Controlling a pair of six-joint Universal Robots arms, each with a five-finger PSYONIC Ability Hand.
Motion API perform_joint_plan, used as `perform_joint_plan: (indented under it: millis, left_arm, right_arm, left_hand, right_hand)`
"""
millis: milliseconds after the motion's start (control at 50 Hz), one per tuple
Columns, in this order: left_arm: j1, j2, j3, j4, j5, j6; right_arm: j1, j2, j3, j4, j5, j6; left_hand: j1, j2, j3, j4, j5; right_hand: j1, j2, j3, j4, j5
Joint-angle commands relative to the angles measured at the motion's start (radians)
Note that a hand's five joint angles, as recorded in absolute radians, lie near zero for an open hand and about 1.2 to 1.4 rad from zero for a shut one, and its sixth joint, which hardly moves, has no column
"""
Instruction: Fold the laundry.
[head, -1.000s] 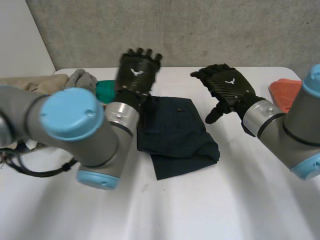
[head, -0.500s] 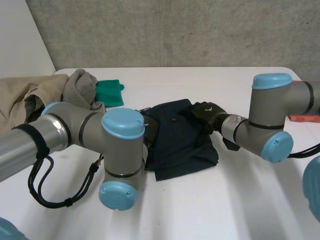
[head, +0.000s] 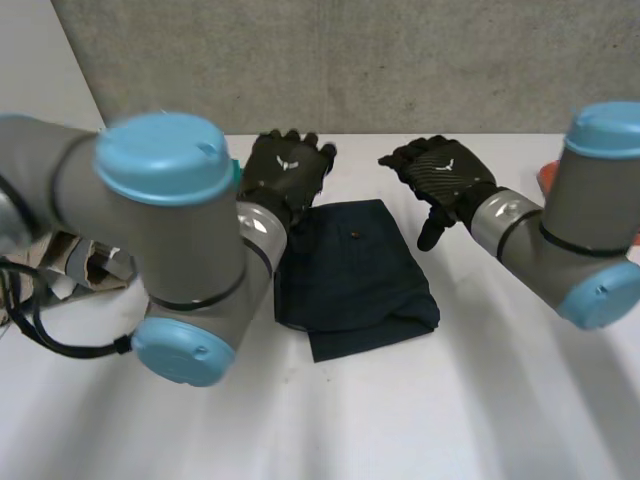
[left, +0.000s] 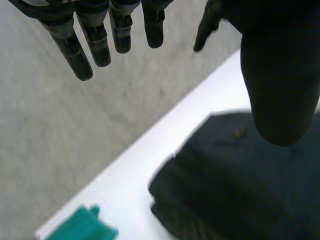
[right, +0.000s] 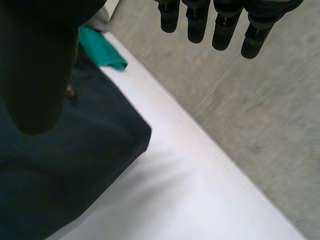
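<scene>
shorts (head: 355, 270): navy, part-folded.
left hand (head: 285, 172): fingers spread, empty, over shorts' far corner.
right hand (head: 445, 175): fingers spread, empty, beside shorts.
step: likely between folds; next, grip far edge.

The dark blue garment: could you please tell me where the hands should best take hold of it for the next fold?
Probably at its two far corners, coming down from above. The dark blue garment lies flat with its far edge straight, and the open left hand and open right hand hover near one corner each.
</scene>
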Motion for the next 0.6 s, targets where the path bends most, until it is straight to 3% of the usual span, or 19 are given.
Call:
perform_joint_plan:
  millis: [20,120,240,420,600]
  left_arm:
    - [0.056,0.117,-0.058,-0.002,0.15,-0.017]
    - [0.104,0.13,-0.09,-0.005,0.271,-0.098]
    - [0.112,0.124,-0.116,-0.005,0.289,-0.146]
    - [0.112,0.114,-0.118,0.001,0.288,-0.151]
    - [0.115,0.113,-0.118,0.006,0.286,-0.154]
  right_arm:
    - [-0.004,-0.202,0.415,-0.289,-0.017,-0.003]
    - [0.002,-0.242,0.651,-0.451,-0.063,-0.015]
    - [0.013,-0.224,0.804,-0.632,-0.085,-0.015]
    - [0.053,-0.049,0.734,-0.747,-0.076,-0.06]
    - [0.067,0.072,0.619,-0.759,-0.076,-0.123]
  left_hand:
    - [0.015,0.008,-0.014,-0.013,-0.008]
    - [0.03,0.023,0.0,0.001,0.007]
    - [0.033,0.026,0.003,0.004,0.01]
    - [0.033,0.026,0.003,0.004,0.01]
    - [0.033,0.026,0.003,0.004,0.01]
  right_hand:
    - [0.011,0.014,-0.009,-0.038,-0.049]
    - [0.011,0.014,-0.009,-0.038,-0.049]
    - [0.011,0.014,-0.009,-0.038,-0.049]
    - [0.011,0.014,-0.009,-0.038,-0.049]
    - [0.2,0.203,0.18,0.151,0.14]
